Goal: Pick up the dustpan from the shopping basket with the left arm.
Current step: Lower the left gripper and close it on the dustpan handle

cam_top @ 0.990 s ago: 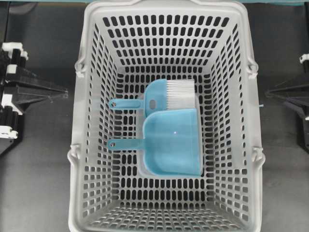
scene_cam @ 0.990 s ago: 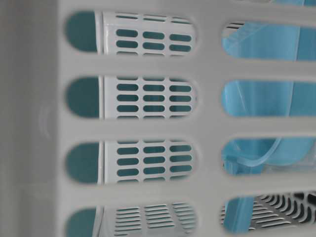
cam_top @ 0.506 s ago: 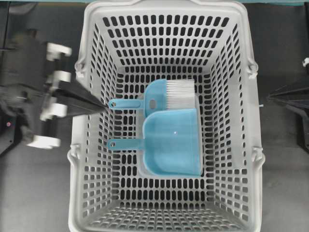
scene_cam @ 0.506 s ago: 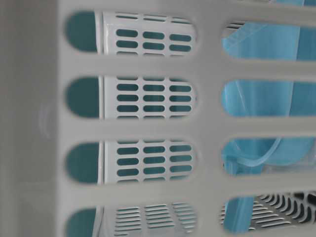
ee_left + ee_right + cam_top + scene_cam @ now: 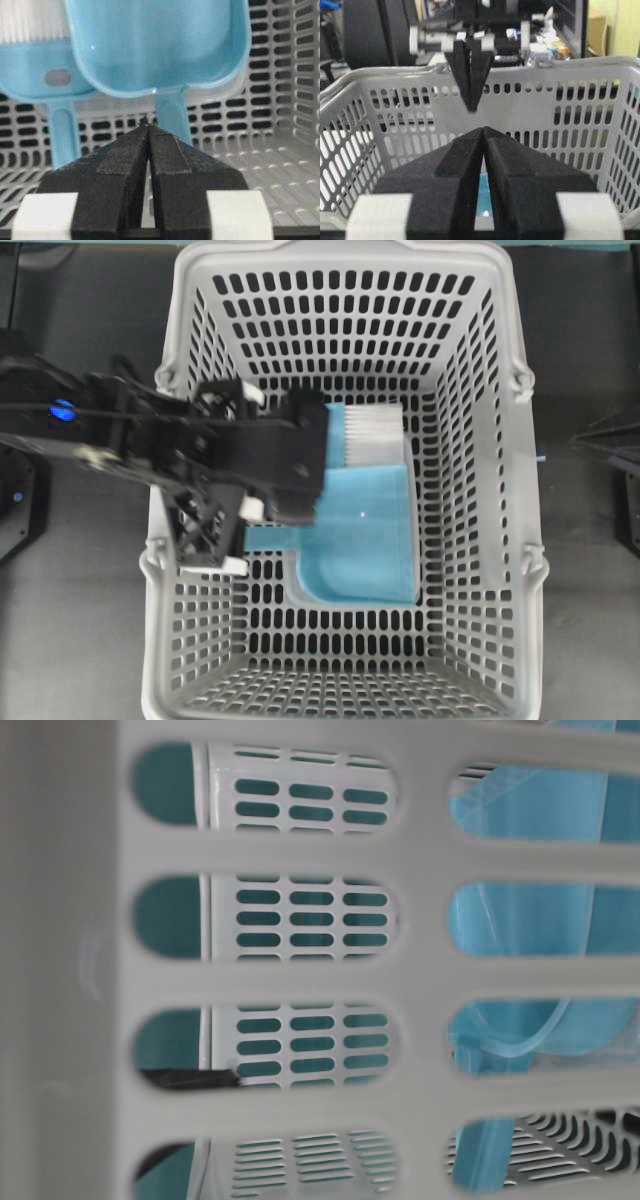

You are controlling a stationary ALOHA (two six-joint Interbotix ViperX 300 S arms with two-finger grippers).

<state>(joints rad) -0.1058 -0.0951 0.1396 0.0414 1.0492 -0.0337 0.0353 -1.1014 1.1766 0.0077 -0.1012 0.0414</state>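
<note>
Overhead view showed the left arm (image 5: 150, 445) reaching over the shopping basket's (image 5: 480, 300) left wall, its fingers (image 5: 125, 160) pressed together just above the handle of the dustpan (image 5: 365, 530), which lay on the basket floor beside a brush (image 5: 372, 433).

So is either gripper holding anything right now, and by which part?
Nothing is held. The left gripper is shut and empty, just short of the dustpan handle. The right gripper is shut and empty outside the shopping basket.

The left arm (image 5: 150, 440) reaches inward with jaws closed; the right gripper's (image 5: 483, 131) jaws are closed too.
</note>
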